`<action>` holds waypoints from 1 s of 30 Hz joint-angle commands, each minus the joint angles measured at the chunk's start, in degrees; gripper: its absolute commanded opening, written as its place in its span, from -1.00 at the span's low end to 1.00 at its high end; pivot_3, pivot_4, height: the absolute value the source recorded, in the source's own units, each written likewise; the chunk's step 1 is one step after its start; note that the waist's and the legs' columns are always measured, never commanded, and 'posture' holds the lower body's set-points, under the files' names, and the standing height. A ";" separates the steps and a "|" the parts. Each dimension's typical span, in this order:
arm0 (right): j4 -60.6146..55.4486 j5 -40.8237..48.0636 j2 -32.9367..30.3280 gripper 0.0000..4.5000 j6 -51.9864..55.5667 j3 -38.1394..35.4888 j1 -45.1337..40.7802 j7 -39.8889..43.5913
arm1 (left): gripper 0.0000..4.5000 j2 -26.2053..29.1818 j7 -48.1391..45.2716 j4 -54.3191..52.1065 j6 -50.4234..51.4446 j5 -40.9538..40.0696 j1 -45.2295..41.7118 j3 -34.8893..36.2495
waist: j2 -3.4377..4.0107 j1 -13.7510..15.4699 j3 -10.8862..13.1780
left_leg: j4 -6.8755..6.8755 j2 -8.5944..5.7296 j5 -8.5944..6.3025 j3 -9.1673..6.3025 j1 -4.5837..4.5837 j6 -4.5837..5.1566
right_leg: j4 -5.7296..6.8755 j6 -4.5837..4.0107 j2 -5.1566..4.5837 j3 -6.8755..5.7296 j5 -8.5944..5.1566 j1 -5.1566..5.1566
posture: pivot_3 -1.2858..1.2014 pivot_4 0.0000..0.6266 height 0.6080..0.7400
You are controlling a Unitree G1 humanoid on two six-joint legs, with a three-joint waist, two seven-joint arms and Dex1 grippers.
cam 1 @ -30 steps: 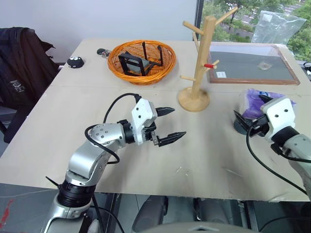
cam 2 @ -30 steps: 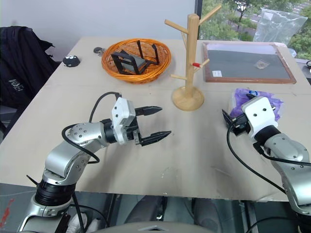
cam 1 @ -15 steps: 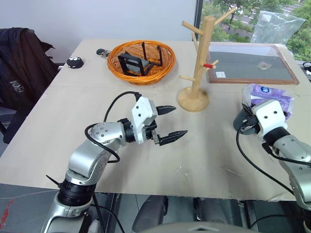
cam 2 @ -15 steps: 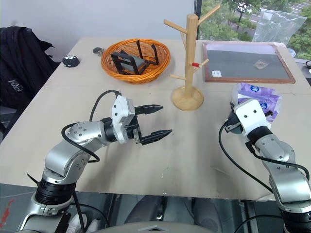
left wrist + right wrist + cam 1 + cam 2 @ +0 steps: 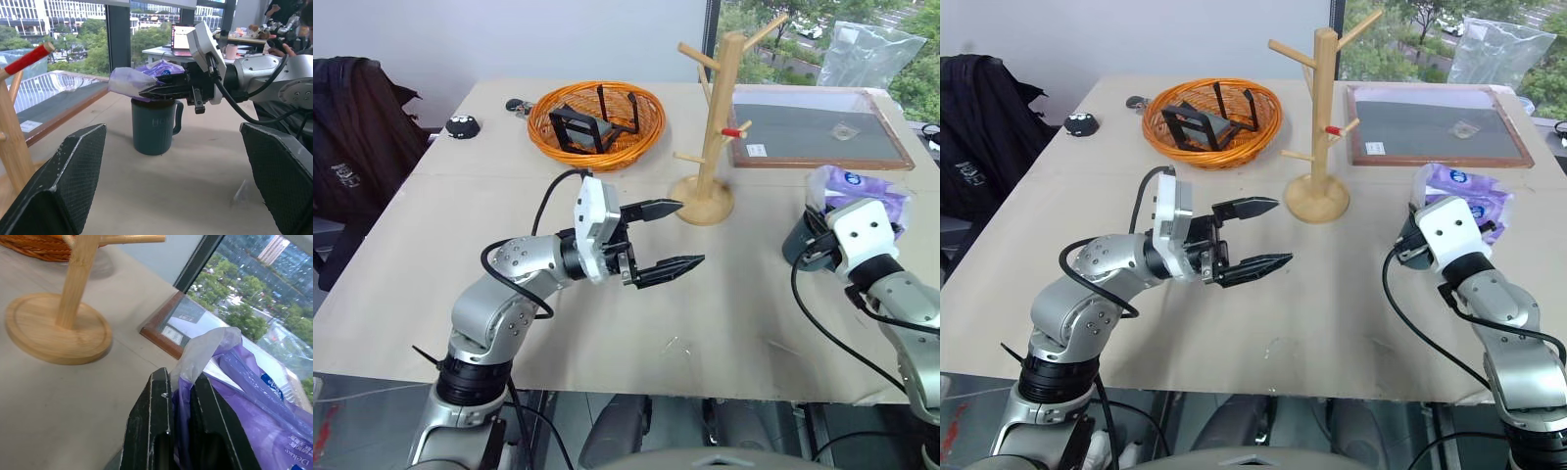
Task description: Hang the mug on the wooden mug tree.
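Right pincer (image 5: 182,431) pinches purple bag (image 5: 254,396); left pincer (image 5: 668,237) gapes empty.

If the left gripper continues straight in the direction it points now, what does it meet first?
Probably the mug, which stands straight ahead between the open fingers of the left gripper, with the right gripper shut at its rim. Depth is uncertain.

Readable print — very little

The purple plastic package (image 5: 274,440), pinched in the right gripper (image 5: 188,396), is showing "Delux" near its corner — the word is running off the edge. The mug (image 5: 154,128) under that gripper is bearing faint letters too dim to read.
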 commanded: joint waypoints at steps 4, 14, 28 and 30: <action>2.33 -2.14 -3.98 -0.95 -1.25 -17.69 2.24 0.91 | 1.00 -1.65 -2.51 0.43 -0.35 -1.41 -4.42 -2.34 | -0.03 0.24 -0.02 | 0.02 -0.02 0.00 -0.04 -0.02 0.00 | 0.00 0.00 0.00 -0.05 0.00 0.03 | 0.03 -0.52 1.00; 9.29 -3.27 4.61 -0.62 -7.57 -27.55 20.11 0.41 | 1.00 -3.52 -8.90 5.26 -1.44 4.10 -9.88 -12.45 | 0.06 -0.85 -0.04 | -0.03 0.03 -0.01 0.32 0.26 0.03 | 0.17 0.00 0.06 0.31 0.00 0.11 | 0.03 -0.52 1.00; -5.88 14.95 14.76 0.98 -2.25 -26.06 20.00 1.70 | 1.00 -2.16 -12.24 8.53 -2.85 6.43 -10.74 -11.99 | 0.11 -1.39 -0.07 | -0.02 0.09 -0.14 0.39 0.46 0.26 | 0.20 0.01 0.11 0.44 -0.01 0.24 | 0.03 -0.52 1.00; -7.42 15.27 16.59 0.98 0.65 -21.94 19.06 -0.23 | 1.00 -2.62 -10.89 8.27 -2.32 7.06 -10.97 -11.85 | 0.11 -1.28 -0.07 | -0.02 0.08 -0.14 0.32 0.43 0.25 | 0.21 0.01 0.11 0.38 -0.01 0.23 | 0.03 -0.52 1.00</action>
